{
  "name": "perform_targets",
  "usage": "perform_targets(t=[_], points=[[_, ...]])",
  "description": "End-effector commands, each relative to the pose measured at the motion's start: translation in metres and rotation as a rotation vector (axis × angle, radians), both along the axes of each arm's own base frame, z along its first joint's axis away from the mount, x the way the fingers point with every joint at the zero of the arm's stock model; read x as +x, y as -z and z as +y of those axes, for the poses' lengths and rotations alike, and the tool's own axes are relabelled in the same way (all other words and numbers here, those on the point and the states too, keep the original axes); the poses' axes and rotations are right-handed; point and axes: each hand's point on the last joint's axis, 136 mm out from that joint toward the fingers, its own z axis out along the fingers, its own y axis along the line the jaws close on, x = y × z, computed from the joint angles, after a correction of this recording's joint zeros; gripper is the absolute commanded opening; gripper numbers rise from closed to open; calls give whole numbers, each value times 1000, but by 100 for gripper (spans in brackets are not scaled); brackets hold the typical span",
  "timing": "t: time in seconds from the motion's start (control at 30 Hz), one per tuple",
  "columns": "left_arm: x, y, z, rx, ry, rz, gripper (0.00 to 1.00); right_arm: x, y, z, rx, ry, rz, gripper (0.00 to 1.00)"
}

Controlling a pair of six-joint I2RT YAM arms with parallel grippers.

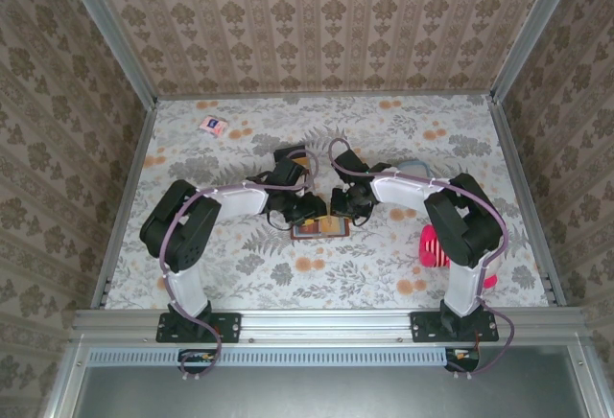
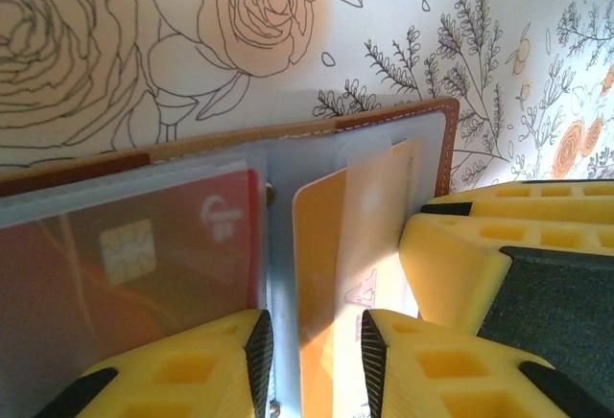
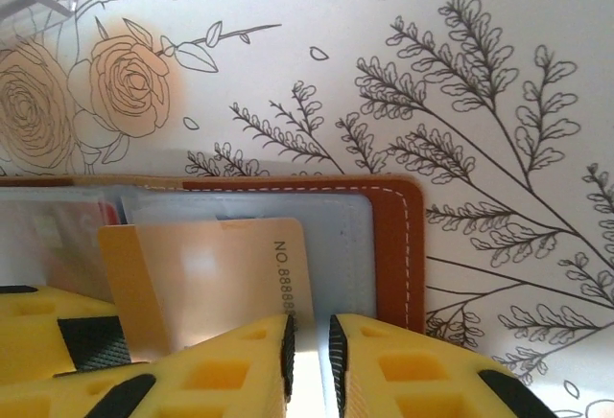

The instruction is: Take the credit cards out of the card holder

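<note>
The brown card holder [image 1: 319,229] lies open on the flowered table between both arms, grey-blue inside up [image 2: 384,119] [image 3: 391,245]. A red credit card [image 2: 163,265] with a chip sits under a clear sleeve on its left half. An orange credit card [image 2: 321,245] [image 3: 201,274] marked "NO. 8888" sticks partly out of the right half. My left gripper [image 1: 312,209] [image 2: 315,360] stands over the fold with its jaws apart, straddling the spine and the orange card's edge. My right gripper [image 1: 341,205] [image 3: 312,360] is closed to a thin gap at that card's right edge and its sleeve.
A pink-and-white packet [image 1: 213,127] lies at the far left of the table. A red striped object [image 1: 432,245] sits beside the right arm, and a grey thing [image 1: 413,166] lies behind it. Patterned walls close in the table on three sides.
</note>
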Motion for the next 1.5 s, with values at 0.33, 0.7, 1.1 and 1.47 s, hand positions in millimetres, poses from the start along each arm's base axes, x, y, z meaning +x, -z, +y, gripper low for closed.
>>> perform_targets(t=[0.33,0.7,1.1,1.47], points=[[0,-1,4,-28,-9,-5,14,-13,21,-7,-25,1,70,23],[2,-28,20,-86,0,-53,3,-13,37,-25,-126,25,75,23],[-1,-64,58,-5,85,-180,0,13,-26,1,25,-2,-92,24],[8,-139,70,-193,66,-398,0,28,-141,25,382,-30,-345,49]])
